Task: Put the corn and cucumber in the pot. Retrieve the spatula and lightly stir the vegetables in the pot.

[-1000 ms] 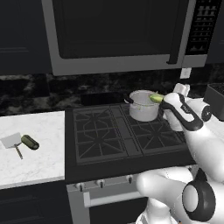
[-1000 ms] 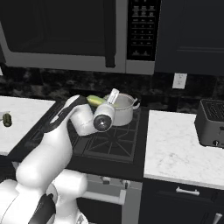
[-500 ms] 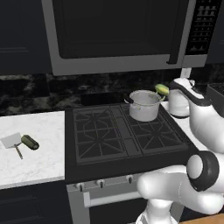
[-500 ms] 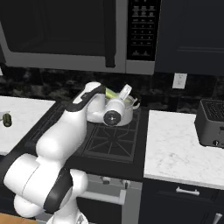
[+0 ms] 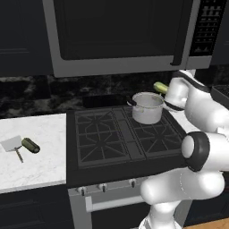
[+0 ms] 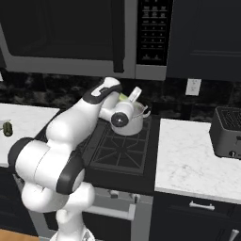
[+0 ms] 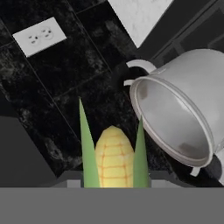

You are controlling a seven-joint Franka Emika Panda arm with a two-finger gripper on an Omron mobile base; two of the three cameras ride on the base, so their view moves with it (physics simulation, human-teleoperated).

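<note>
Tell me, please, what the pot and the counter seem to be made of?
Pot: looks like brushed metal, silvery grey with a soft sheen and pale rim. Counter: apparently polished white marble or similar stone, going by its faint grey veining.

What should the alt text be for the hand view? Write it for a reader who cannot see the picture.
A yellow corn cob with green husk leaves rises from the bottom of the frame, held at the fingers, beside the open mouth of an empty silvery pot. Behind them is a dark tiled wall with a white outlet.
</note>
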